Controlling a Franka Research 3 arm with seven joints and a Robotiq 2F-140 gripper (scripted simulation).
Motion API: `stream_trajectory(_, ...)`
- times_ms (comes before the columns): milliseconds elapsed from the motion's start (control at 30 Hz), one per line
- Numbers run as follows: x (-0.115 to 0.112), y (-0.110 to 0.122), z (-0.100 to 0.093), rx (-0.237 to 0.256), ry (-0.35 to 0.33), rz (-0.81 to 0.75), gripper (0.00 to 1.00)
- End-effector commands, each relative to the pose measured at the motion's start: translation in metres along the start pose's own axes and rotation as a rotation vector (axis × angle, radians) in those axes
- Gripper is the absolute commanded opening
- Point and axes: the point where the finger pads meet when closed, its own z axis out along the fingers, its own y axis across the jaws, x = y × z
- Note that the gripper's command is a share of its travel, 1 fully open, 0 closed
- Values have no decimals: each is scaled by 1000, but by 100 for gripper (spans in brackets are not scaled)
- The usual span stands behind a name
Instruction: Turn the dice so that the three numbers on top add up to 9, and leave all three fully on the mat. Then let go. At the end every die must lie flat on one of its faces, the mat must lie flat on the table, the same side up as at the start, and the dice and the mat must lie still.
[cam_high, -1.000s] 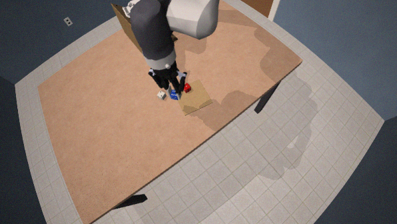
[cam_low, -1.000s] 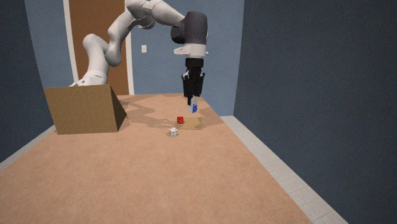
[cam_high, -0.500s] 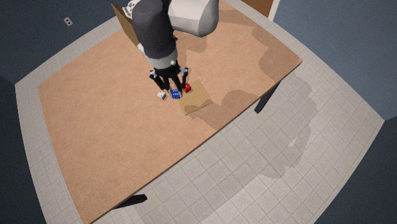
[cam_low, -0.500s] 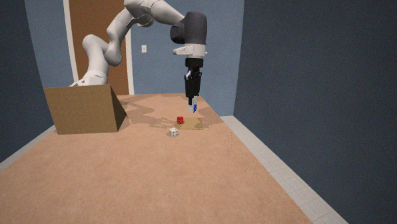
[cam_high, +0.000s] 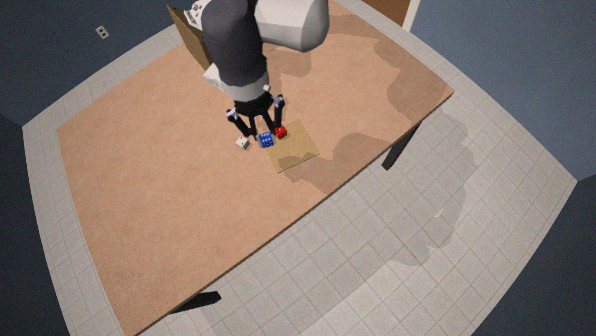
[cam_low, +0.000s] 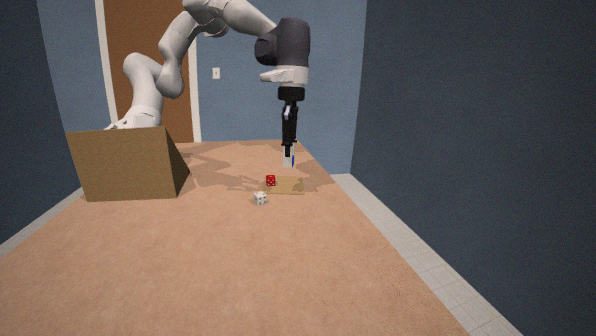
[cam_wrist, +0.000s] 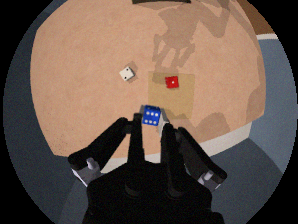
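Note:
My gripper (cam_high: 265, 139) (cam_low: 288, 162) (cam_wrist: 151, 119) points down and is shut on the blue die (cam_high: 266, 140) (cam_low: 293, 161) (cam_wrist: 151, 115), holding it above the table. A face with six pips shows towards the wrist camera. The red die (cam_high: 281, 132) (cam_low: 270, 180) (cam_wrist: 172, 82) sits on the thin yellowish mat (cam_high: 300, 142) (cam_low: 295, 185) (cam_wrist: 180, 102) near one edge, its top showing one pip. The white die (cam_high: 242, 143) (cam_low: 260, 198) (cam_wrist: 127, 73) lies on the table beside the mat, its top showing two pips in the wrist view. The blue die's underside is hidden.
A brown box-like block (cam_high: 189, 40) (cam_low: 122, 165) stands near the arm's base, well away from the dice. The table's long edge (cam_high: 300, 215) runs beyond the mat.

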Motion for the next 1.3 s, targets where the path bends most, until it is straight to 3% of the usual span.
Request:
stream_trajectory(0,0,-1,0,4,-10,-174,16)
stream_trajectory(233,0,1,0,5,-10,-249,16)
stream_trajectory(1267,5,13,0,7,-9,-856,16)
